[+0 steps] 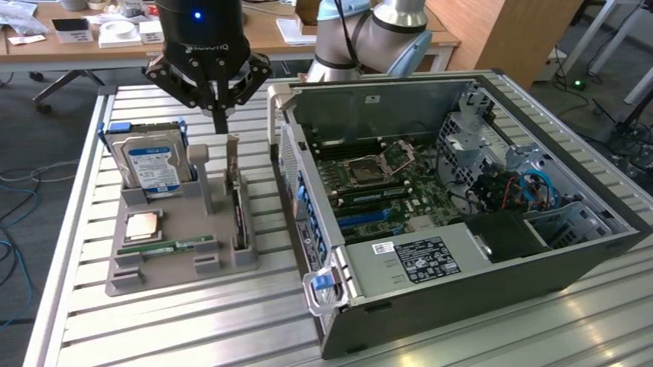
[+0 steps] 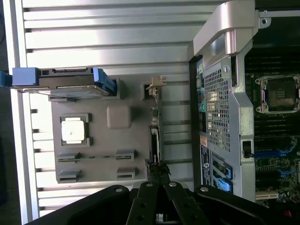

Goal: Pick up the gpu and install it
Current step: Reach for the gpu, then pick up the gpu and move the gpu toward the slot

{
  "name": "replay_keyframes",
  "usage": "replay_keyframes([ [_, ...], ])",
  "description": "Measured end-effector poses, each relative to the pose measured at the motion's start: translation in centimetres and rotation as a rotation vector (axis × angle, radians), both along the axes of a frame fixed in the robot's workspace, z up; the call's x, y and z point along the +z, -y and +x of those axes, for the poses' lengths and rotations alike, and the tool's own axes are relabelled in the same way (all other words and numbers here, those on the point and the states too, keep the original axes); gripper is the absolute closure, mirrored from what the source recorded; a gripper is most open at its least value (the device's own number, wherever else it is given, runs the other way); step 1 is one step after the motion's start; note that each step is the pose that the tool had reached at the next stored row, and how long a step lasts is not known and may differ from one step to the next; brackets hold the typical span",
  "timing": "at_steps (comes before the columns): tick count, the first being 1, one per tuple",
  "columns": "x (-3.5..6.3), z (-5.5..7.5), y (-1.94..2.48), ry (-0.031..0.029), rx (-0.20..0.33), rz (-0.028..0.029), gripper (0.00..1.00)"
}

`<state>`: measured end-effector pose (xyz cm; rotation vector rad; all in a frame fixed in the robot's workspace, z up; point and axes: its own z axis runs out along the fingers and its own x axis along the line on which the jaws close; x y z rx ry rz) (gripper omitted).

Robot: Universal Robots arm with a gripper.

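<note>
While the gpu (image 1: pixel 240 214) stands in its tray (image 1: pixel 164 277), the empty shut pincer (image 1: pixel 219 126) hovers above.

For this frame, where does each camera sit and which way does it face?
Exterior view: off the arm, raised, looking down across the slatted table at the grey tray and open computer case; arm and gripper show.
Wrist view: on the wrist, looking straight down past the shut gripper at the gpu.
Shared: gripper, gpu, tray, hard drive, case.
</note>
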<state>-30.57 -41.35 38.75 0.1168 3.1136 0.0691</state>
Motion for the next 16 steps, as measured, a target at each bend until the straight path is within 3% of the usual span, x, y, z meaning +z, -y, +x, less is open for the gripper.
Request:
replay_keyframes([
  [13, 0.01, 0.00, 0.01, -0.0001, 0.000, -0.0002, 0.89],
  [16, 0.00, 0.00, 0.01, -0.0001, 0.000, -0.0001, 0.83],
])
